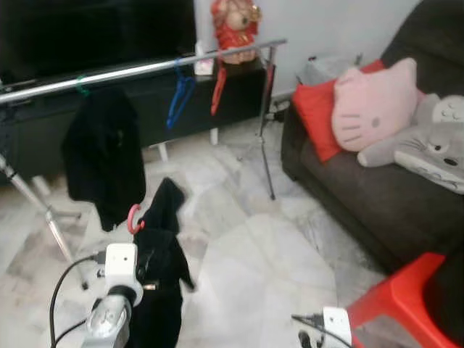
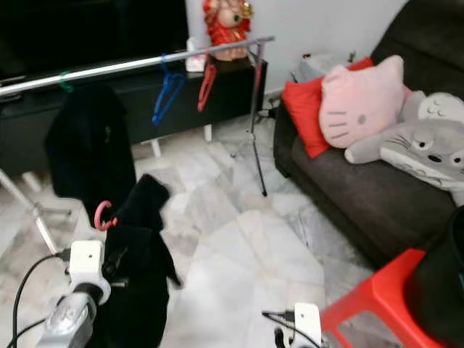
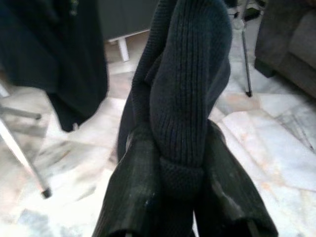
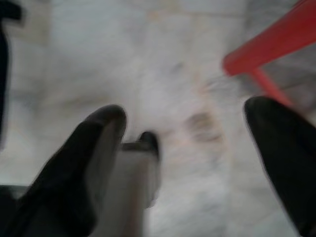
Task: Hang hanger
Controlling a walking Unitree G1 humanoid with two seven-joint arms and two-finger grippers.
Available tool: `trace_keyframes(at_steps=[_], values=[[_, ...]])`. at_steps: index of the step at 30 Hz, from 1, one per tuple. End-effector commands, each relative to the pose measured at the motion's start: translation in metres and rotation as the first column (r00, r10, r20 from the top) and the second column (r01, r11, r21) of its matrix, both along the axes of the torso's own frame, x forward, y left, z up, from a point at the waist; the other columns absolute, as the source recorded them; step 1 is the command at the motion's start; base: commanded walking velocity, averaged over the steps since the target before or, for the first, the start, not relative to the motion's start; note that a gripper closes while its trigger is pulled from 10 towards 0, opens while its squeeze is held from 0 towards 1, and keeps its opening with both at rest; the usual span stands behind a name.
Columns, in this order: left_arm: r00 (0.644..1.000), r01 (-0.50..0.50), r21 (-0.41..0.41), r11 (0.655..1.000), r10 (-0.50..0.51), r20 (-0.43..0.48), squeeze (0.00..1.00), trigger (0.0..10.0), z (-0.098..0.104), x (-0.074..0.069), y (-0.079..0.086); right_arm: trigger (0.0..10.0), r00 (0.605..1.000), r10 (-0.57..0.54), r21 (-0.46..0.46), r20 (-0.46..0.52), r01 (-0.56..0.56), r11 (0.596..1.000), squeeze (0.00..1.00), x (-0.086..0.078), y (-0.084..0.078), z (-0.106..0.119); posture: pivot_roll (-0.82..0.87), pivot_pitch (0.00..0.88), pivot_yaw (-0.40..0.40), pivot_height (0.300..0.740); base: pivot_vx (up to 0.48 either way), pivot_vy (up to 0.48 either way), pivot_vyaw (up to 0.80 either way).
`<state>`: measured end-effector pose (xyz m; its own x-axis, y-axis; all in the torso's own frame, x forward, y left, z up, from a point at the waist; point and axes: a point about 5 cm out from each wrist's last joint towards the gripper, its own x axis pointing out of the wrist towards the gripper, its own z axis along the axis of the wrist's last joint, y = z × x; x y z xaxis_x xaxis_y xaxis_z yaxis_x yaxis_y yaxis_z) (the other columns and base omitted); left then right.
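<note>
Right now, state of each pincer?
Left pincer: shut on the dark knit garment with the pink hanger.
Right pincer: open, holding nothing, above the floor.

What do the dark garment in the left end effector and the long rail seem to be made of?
Dark garment: knitted fabric, likely wool or acrylic; matte ribbed stitches show. Long rail: seemingly metal, polished silver; it shines along its length.
</note>
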<state>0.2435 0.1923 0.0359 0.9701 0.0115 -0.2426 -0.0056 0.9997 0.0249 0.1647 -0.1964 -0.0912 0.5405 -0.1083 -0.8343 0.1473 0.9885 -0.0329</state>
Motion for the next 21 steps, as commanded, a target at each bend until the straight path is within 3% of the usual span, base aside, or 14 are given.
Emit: trace_keyframes(at_steps=[1, 10, 15, 21], values=[[0.999, 0.010, 0.016, 1.000, -0.011, 0.051, 0.00, 10.0, 0.012, 0.006, 0.001, 10.0, 1.000, -0.009, 0.002, 0.026, 0.009, 1.000, 0.00, 0.009, 0.001, 0.004, -0.06, 0.000, -0.007, 0.740, 0.349, 0.000, 0.00], [0.999, 0.014, 0.016, 1.000, -0.015, 0.047, 0.00, 10.0, 0.013, 0.008, 0.000, 10.0, 0.999, -0.034, -0.014, 0.007, 0.034, 0.999, 0.00, 0.012, -0.007, 0.006, -0.08, 0.000, 0.003, 0.740, 0.346, 0.000, 0.00], [0.999, 0.016, 0.017, 1.000, -0.017, 0.044, 0.00, 10.0, 0.013, 0.006, -0.002, 10.0, 1.000, -0.026, -0.023, -0.007, 0.026, 0.999, 0.00, 0.008, -0.009, 0.004, -0.07, 0.000, 0.003, 0.740, 0.345, 0.000, -0.74], [0.999, 0.017, 0.019, 1.000, -0.018, 0.036, 0.00, 10.0, 0.012, 0.005, -0.002, 10.0, 1.000, -0.022, -0.038, -0.021, 0.021, 0.999, 0.00, 0.007, -0.009, 0.004, -0.07, 0.000, 0.004, 0.740, 0.347, 0.000, 0.00]])
